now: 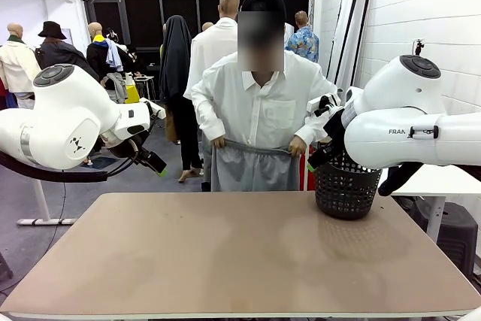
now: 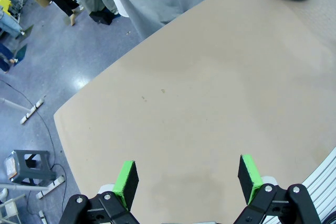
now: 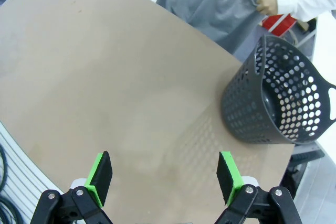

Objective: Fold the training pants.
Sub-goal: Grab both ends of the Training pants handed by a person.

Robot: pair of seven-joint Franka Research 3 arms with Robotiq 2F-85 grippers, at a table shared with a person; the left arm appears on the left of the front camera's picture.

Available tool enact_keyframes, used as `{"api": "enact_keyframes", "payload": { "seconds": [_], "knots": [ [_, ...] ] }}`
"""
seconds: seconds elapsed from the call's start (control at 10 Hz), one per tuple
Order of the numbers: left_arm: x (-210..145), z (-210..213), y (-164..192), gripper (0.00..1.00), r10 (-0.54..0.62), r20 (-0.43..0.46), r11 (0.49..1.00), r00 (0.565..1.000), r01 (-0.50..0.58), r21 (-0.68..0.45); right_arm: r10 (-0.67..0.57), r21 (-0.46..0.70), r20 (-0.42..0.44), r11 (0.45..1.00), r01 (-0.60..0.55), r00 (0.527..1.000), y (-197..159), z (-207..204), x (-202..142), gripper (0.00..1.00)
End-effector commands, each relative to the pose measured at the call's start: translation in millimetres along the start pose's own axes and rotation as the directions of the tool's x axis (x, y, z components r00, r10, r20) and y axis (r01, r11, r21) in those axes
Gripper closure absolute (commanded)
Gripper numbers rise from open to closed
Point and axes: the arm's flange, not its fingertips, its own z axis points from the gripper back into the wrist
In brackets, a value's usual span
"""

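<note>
Currently | training pants [image 1: 252, 171] at far side, well beyond left gripper [image 2: 187, 169], right gripper [image 3: 164, 163]; both spread apart

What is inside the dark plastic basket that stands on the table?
In the right wrist view the basket shows its holed inner wall and a dark bottom, and nothing seems to lie there. The near wall covers part of the bottom, so that part cannot be checked.

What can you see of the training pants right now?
The training pants are plain light grey, in a soft jersey-looking fabric, with a gathered elastic waistband. The person holds them up by the waistband, one hand at one end and the other hand at the other, so they hang unfolded behind the table's far edge, which hides their lower part.
</note>
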Motion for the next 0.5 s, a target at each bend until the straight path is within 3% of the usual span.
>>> {"api": "enact_keyframes", "payload": {
  "seconds": [0.0,0.4],
  "knots": [
    [0.8,0.6,1.1,0.0,0.001,0.01,1.0,1.0,-0.001,0.001,0.002,0.004,0.007,1.0,-0.002,1.0,0.9,-0.8,1.1,0.0],
    [0.8,0.6,1.1,0.0,0.001,0.01,1.0,1.0,-0.001,0.001,0.002,0.004,0.007,1.0,-0.002,1.0,0.9,-0.8,1.1,0.0]
  ]
}}
